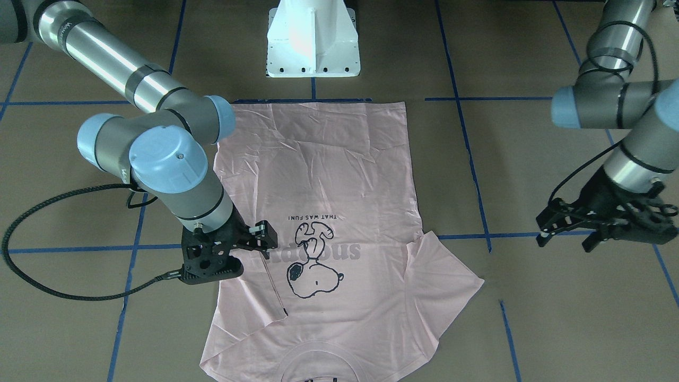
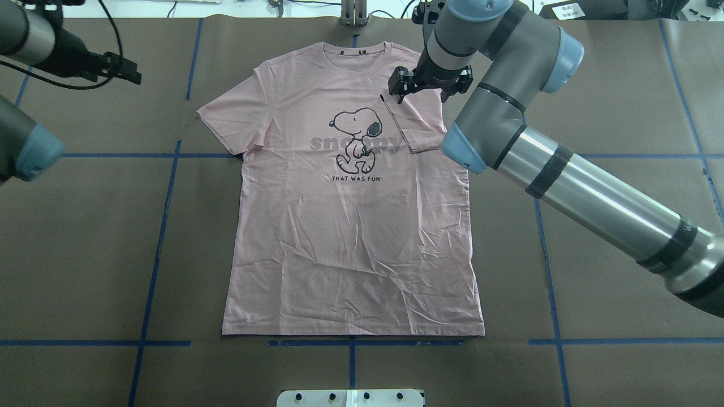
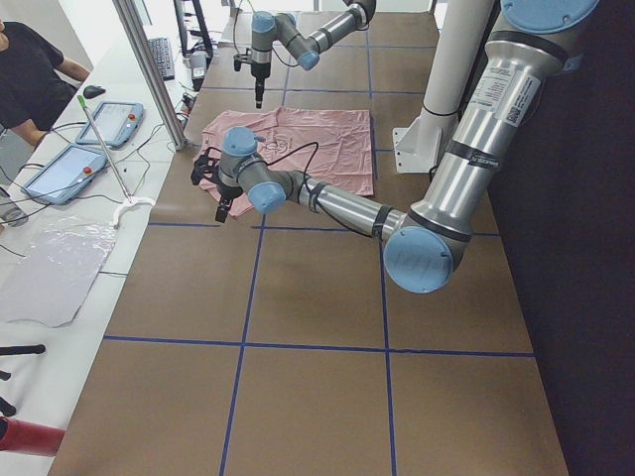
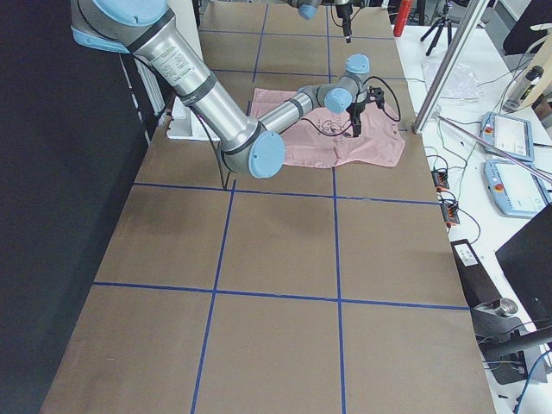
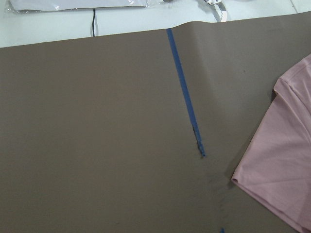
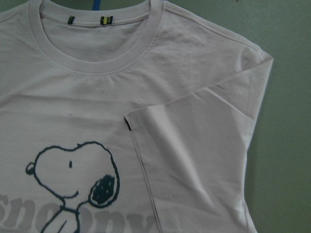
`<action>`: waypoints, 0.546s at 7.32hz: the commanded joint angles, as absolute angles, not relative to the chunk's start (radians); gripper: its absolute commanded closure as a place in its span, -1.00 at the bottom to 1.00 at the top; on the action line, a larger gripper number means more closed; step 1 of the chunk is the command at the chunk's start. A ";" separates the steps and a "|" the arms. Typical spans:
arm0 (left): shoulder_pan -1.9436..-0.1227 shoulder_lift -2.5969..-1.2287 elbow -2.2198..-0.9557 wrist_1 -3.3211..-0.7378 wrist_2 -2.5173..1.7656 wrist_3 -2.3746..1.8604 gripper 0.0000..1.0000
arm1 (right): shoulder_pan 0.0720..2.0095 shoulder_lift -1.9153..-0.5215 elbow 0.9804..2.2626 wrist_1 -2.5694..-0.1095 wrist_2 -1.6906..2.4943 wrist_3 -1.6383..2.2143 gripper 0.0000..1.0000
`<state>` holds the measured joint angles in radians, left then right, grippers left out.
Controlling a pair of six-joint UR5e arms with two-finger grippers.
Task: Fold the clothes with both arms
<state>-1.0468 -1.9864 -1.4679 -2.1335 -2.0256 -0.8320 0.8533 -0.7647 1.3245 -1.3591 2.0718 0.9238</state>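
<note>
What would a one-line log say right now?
T-shirt: flat, one sleeve folded in | right gripper: open above it | left gripper: open, aside

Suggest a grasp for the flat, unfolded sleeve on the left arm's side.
Probably pinch the spread sleeve at its hem, near the outer corner, coming in low from the robot's left, outside the shirt. It lies flat with the hem edge facing the open left gripper, so that edge is the nearest free one.

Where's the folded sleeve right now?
Overhead view, right side: the folded sleeve lies on the T-shirt beside the dog print, beneath the right gripper.
</note>
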 commanded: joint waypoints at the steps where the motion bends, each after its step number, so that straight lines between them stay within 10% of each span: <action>1: -0.890 -2.092 -1.358 -2.141 -1.785 -1.030 -0.99 | 0.946 -0.924 1.564 -1.515 2.187 0.908 -1.00; 4: -0.864 -2.126 -1.187 -2.315 -1.758 -1.032 -0.80 | 0.994 -0.977 1.583 -1.514 2.224 0.838 -1.00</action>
